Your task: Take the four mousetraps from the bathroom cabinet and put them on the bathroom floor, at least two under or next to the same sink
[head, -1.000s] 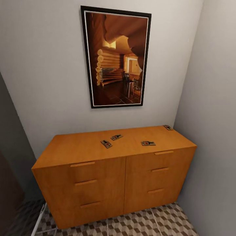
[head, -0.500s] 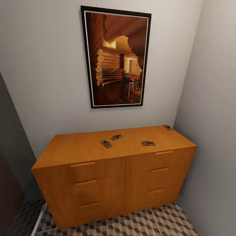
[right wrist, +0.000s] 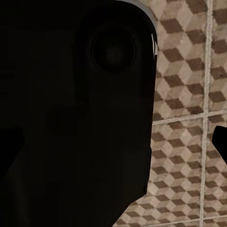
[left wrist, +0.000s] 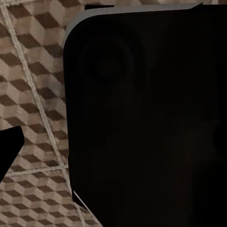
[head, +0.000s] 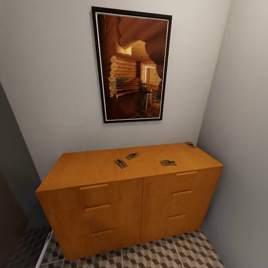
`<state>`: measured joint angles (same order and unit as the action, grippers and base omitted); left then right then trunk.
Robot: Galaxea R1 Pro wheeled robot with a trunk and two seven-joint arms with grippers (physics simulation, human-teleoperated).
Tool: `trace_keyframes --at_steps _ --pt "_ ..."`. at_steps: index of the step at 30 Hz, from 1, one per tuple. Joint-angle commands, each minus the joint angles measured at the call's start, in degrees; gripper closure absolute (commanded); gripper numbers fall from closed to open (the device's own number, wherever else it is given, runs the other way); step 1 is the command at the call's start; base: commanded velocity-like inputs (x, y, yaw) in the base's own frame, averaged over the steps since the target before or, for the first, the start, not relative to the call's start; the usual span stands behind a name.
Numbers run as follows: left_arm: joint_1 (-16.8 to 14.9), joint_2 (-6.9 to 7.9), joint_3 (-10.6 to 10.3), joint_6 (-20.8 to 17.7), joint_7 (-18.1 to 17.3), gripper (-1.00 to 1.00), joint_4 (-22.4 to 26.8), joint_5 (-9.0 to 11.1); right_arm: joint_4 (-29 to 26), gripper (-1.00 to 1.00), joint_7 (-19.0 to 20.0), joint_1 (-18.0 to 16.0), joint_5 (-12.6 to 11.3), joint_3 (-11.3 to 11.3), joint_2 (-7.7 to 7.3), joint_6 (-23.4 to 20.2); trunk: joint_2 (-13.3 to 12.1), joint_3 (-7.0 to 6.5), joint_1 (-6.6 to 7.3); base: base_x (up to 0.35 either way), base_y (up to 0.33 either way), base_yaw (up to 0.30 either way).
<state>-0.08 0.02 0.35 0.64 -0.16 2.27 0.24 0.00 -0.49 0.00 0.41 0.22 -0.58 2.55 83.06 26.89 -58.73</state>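
Four mousetraps lay flat on the top of the orange-brown cabinet, none of them yet on the floor. Two sat close together near the middle of the top, one just in front of and to the left of the other. A third lay further right, close to the front edge, its long side running roughly along that edge. The fourth rested at the far right back corner, by the side wall.

The cabinet stood against a pale wall under a tall framed picture, boxed in by walls on both sides. The bathroom floor, tiled in a cube pattern, showed in front of it.

In the head view, all the traps lay ahead of and above the robot's low arms. Each wrist camera looked down at that same tiling past a large dark body part, so whether either gripper was open or closed could not be told. The right arm seemed the likelier one for the right-hand traps.
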Motion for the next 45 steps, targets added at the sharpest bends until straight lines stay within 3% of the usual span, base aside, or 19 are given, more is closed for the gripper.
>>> trace_keyframes --at_steps 1,32,41,45 --pt "0.0 0.02 0.0 0.1 0.0 -1.00 0.0 0.0 0.0 -1.00 0.0 0.0 0.0 0.0 0.03 0.2 0.0 0.04 0.00 0.000 0.000 0.000" --pt "0.0 -0.40 -0.1 0.0 0.7 -1.00 0.4 0.0 0.0 -1.00 -0.1 0.0 -0.1 -0.2 -0.10 0.2 0.0 0.04 0.00 0.000 0.000 0.000" --pt "0.0 -0.99 -0.3 -0.9 0.6 -1.00 7.2 -0.1 -1.9 -1.00 -0.1 -0.1 0.2 0.0 -0.18 0.1 0.0 0.04 0.00 0.000 0.000 0.000" --pt "0.0 -0.84 -0.5 -6.1 0.5 -1.00 18.4 -0.5 -11.9 -1.00 0.2 -0.1 0.0 0.0 -0.51 -1.8 0.0 0.04 0.00 0.000 0.000 0.000"
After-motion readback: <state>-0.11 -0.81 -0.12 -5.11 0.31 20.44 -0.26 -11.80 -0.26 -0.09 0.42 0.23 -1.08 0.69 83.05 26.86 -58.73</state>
